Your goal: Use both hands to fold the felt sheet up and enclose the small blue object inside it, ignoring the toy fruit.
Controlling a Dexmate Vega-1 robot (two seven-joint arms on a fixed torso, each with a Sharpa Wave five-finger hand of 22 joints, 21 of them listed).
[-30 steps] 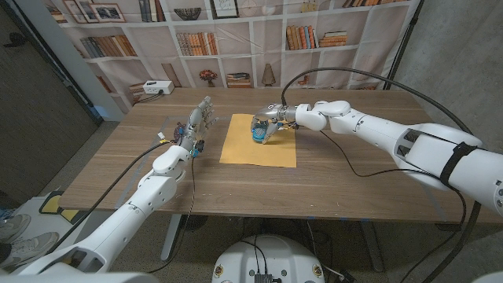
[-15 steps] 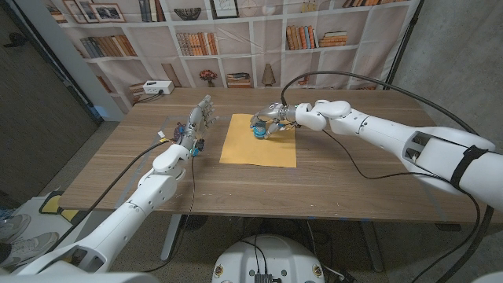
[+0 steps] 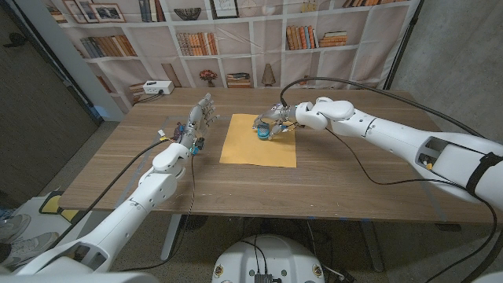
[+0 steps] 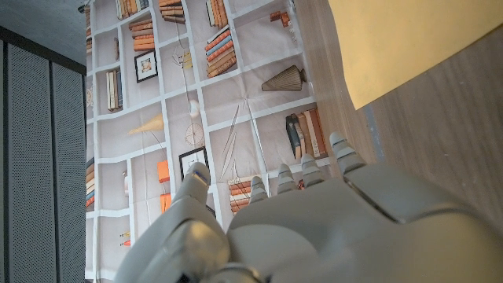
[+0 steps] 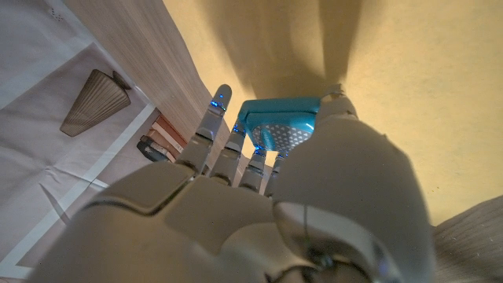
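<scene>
Holding blue object (image 3: 261, 132) in right fingers (image 3: 269, 124) over felt sheet (image 3: 258, 145) | left fingers (image 3: 203, 112) spread

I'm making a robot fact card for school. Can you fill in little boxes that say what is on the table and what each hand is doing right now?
table: wooden table
sheet: yellow felt sheet, lying flat and unfolded
blue thing: small blue object, on the far part of the sheet
right hand: right hand over the blue object, fingers around it; actual grip unclear
left hand: left hand beside the sheet's left edge, fingers apart, holding nothing
folding: not begun
</scene>
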